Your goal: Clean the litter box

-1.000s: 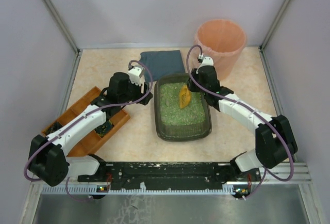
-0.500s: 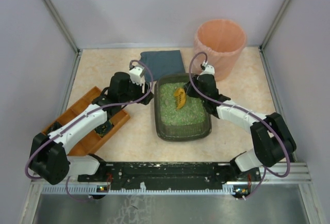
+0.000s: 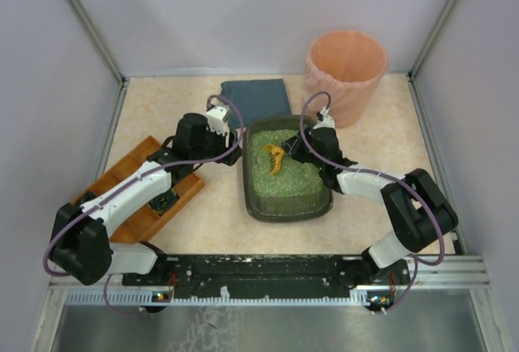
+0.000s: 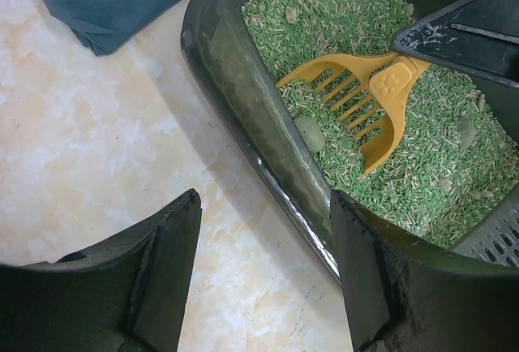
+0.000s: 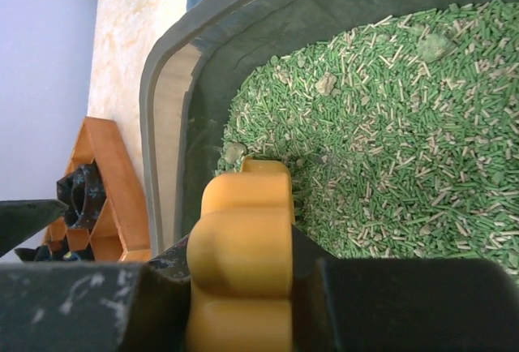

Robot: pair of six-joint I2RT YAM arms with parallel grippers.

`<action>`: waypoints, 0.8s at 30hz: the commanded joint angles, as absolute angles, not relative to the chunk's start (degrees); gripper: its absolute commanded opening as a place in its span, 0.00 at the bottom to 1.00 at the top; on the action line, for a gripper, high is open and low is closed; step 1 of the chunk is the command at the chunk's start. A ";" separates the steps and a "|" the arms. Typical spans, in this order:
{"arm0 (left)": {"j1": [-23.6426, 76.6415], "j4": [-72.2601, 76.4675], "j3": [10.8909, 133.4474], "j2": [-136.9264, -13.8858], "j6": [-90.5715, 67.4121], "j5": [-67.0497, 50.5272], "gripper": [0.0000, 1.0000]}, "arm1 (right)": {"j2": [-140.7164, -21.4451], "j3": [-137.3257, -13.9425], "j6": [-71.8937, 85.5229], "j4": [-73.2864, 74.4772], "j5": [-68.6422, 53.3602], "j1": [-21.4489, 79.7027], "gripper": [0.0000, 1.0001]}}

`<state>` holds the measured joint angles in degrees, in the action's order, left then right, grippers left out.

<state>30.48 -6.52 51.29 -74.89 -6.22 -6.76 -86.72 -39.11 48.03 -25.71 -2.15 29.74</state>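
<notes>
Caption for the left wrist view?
Right gripper holds a yellow scoop in green litter beside a clump; open left gripper hovers beside the litter box rim.

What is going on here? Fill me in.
The right claw is shut on a yellow scoop. The scoop's slotted head rests in the green litter of the litter box, next to a clump. The left claw is open and hovers just outside the box's left wall without gripping it. A bin stands past the box's far right corner.
</notes>
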 commanded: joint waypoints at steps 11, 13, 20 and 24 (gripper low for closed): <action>30.24 -7.65 54.05 -76.85 -5.25 -9.49 0.70 | -87.85 -33.64 56.07 -27.34 -10.57 31.57 0.00; 30.30 -7.52 53.97 -76.65 -5.38 -9.63 0.70 | -87.29 -33.24 56.88 -27.85 -9.85 31.58 0.00; 30.23 -7.56 54.14 -77.02 -5.44 -10.01 0.70 | -89.32 -33.90 58.51 -28.74 -11.78 31.83 0.00; 30.25 -7.58 53.97 -76.81 -5.48 -9.43 0.71 | -88.43 -32.51 58.64 -28.89 -10.68 31.63 0.00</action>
